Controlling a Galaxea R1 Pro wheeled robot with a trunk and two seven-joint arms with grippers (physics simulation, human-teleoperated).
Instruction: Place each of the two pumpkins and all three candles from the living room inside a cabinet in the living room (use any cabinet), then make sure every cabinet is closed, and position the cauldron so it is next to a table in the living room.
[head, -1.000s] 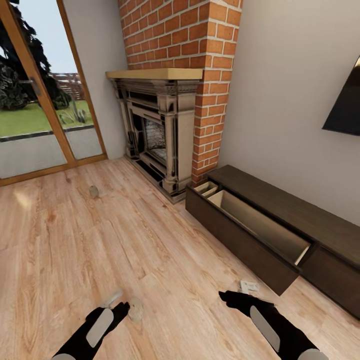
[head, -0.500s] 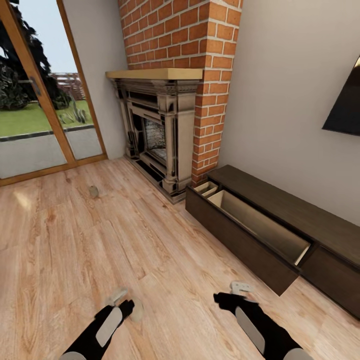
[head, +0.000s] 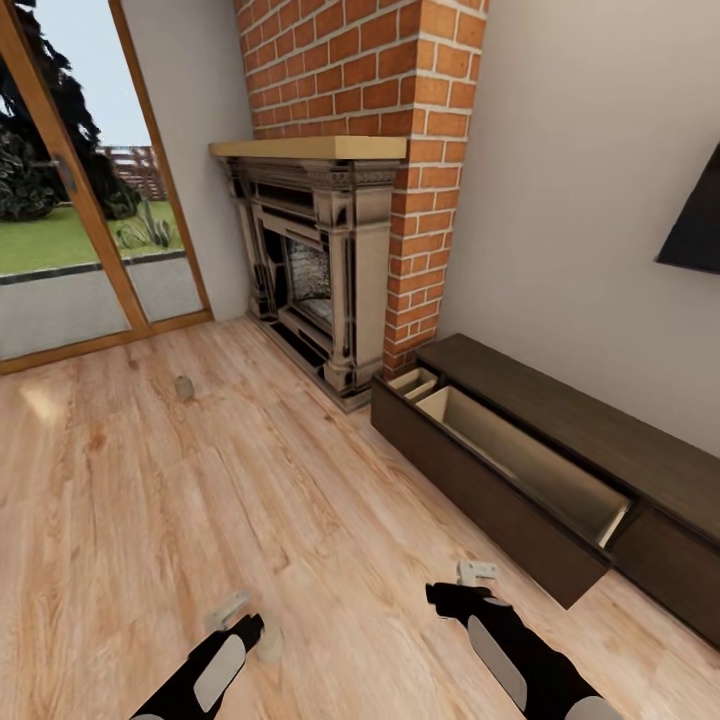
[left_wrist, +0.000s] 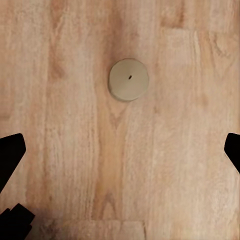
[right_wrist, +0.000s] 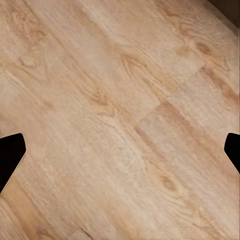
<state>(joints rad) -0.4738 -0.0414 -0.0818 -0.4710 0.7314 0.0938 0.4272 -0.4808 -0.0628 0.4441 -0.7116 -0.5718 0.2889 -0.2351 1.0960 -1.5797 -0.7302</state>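
Note:
A squat greyish-tan candle (left_wrist: 129, 80) lies on the wood floor, and my left gripper (left_wrist: 120, 150) hovers open above it with nothing between its fingers. In the head view this candle (head: 270, 643) peeks out beside the left gripper (head: 240, 613). A second candle (head: 184, 387) sits farther off, toward the glass door. The low dark brown cabinet (head: 600, 430) runs along the right wall with one long drawer (head: 520, 465) pulled open and empty. My right gripper (head: 462, 583) is open over bare floor in front of that drawer. The pumpkins, cauldron and table are out of view.
A brick fireplace (head: 320, 270) with a wooden mantel stands straight ahead. A wood-framed glass door (head: 80, 250) is at the left. A dark screen (head: 695, 225) hangs on the right wall above the cabinet. Wood floor stretches between the door and the cabinet.
The view has shifted slightly. My left gripper has drawn back toward me and now covers more of the near candle. The right gripper has moved a little to the left.

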